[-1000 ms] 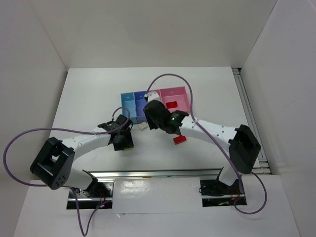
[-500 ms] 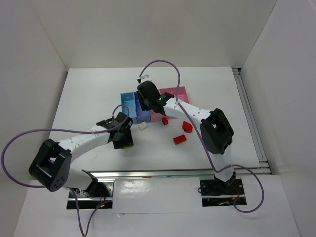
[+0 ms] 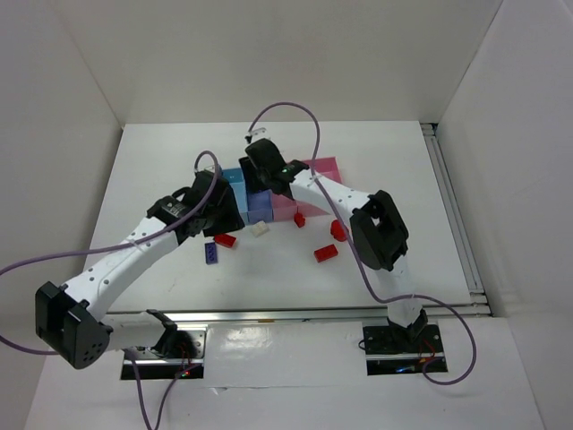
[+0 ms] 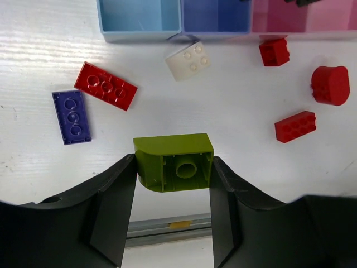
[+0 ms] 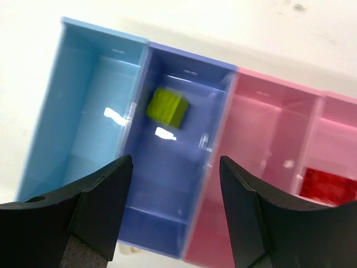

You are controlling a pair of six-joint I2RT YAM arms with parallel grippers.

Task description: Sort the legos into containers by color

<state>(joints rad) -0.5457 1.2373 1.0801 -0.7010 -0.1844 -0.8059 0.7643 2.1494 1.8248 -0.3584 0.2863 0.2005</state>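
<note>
Before the container row [image 4: 139, 36], your left claw [image 4: 173, 168] clamps a lime brick [image 4: 174, 161]; your right claw [image 5: 174, 167] gapes empty over the periwinkle bin [image 5: 162, 192], a second lime brick [image 5: 166, 108] inside. A white brick [image 4: 188, 60] lies loose on the worktop [image 4: 234, 111].

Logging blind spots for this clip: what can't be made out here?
Top view: the arms cover most of the bins; contents unseen.
Left wrist: top edge cuts off the bins.
Right wrist: green lego in the periwinkle bin is blurred; resting or falling, cannot tell.
Right wrist: right edge cuts the red lego.
</note>
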